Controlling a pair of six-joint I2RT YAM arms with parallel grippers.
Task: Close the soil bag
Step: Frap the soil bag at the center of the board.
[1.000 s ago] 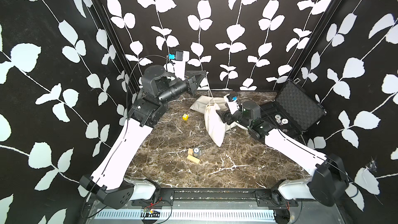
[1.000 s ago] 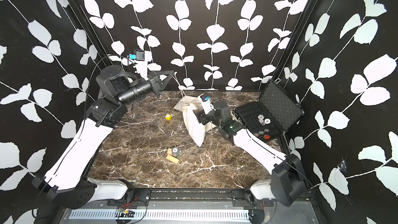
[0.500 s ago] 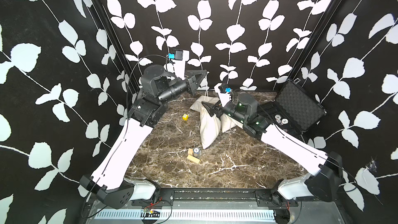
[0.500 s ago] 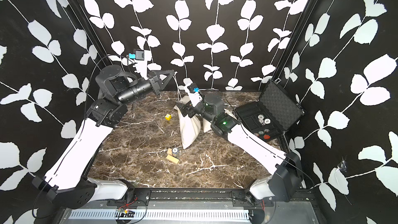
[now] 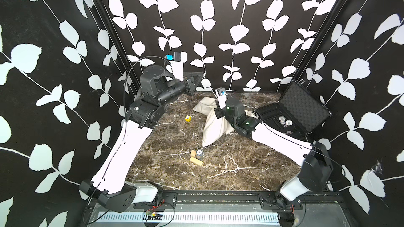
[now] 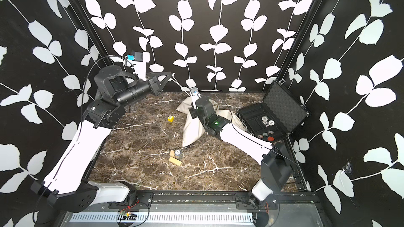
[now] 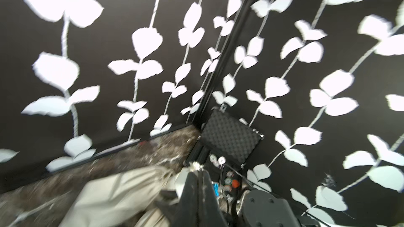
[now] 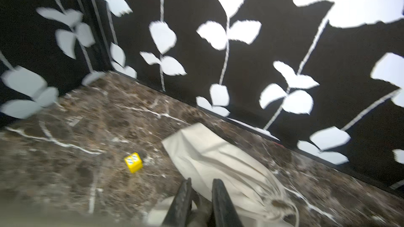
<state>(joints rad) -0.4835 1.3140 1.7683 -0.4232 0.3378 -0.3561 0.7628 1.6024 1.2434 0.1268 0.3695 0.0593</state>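
The soil bag [image 5: 212, 127] [image 6: 192, 132] is a cream cloth drawstring sack hanging by its drawstring over the back middle of the marble table. My left gripper [image 5: 202, 75] [image 7: 197, 171] hangs raised at the back left. It is shut on the frayed end of the drawstring [image 7: 195, 166], which runs taut down to the bag. My right gripper [image 8: 202, 182] is up by the bag [image 8: 209, 156], its fingers [image 8: 185, 188] still closing. In both top views its wrist hides the jaws.
A yellow die [image 5: 188, 118] [image 8: 133, 162] lies left of the bag. Wooden blocks [image 5: 196, 161] and a small tin [image 5: 199, 153] sit nearer the front. An open black case [image 5: 293, 114] with poker chips [image 5: 284, 121] stands at the right.
My right gripper went from wide open to nearly closed, and its arm shifted left over the bag. The bag's lower part swung left. The left arm held still.
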